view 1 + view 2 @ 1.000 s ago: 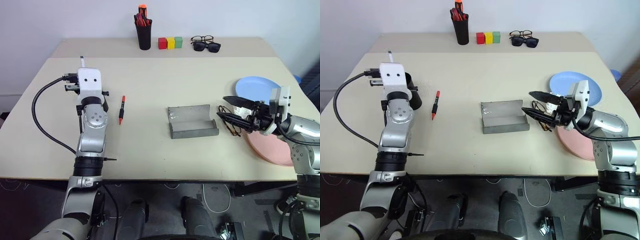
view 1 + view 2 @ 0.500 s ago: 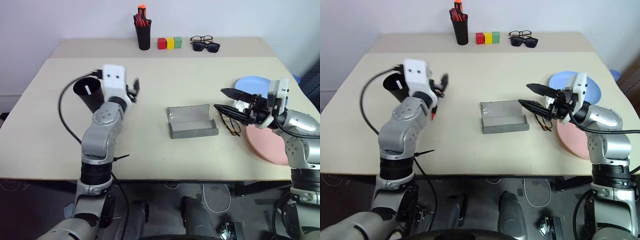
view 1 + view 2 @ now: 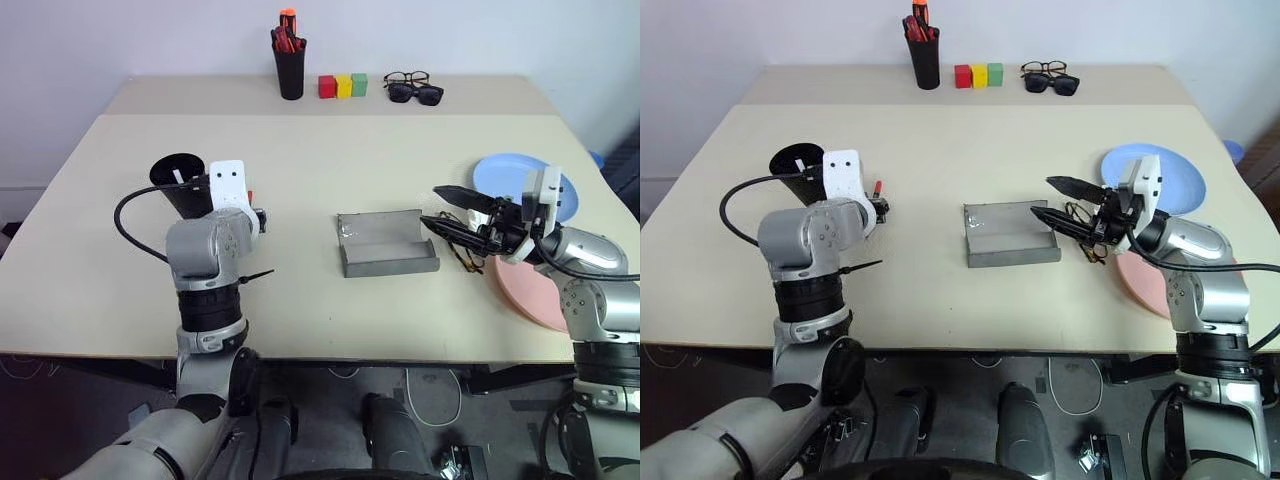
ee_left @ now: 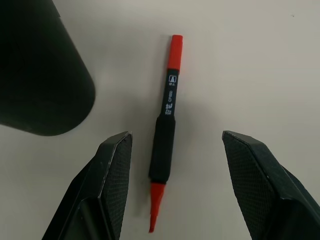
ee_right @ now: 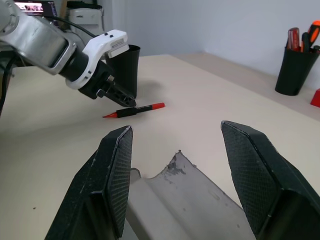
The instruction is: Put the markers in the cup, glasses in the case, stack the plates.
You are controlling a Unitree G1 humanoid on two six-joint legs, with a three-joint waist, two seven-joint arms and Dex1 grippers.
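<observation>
The red marker [image 4: 167, 125] lies flat on the table just right of the black cup [image 3: 178, 182]. My left gripper [image 4: 176, 136] is tipped down over it, open, one finger on each side and clear of it. A white marker [image 3: 177, 178] leans inside the cup. The grey case [image 3: 385, 243] lies open at mid-table. The wire-framed glasses [image 3: 465, 255] rest on the table between the case and the pink plate [image 3: 535, 290]. The blue plate [image 3: 510, 172] sits behind it. My right gripper [image 3: 432, 205] hovers open above the glasses, pointing at the case.
A black pen holder [image 3: 290, 70] with red-orange pens, three coloured blocks [image 3: 343, 86] and two other pairs of glasses [image 3: 412, 88] stand along the back. The pink plate lies inside the table's right edge.
My left gripper swung from over the cup to the right and down, tipping over the red marker. The cup with the white marker in it came into view. The right arm stayed put.
</observation>
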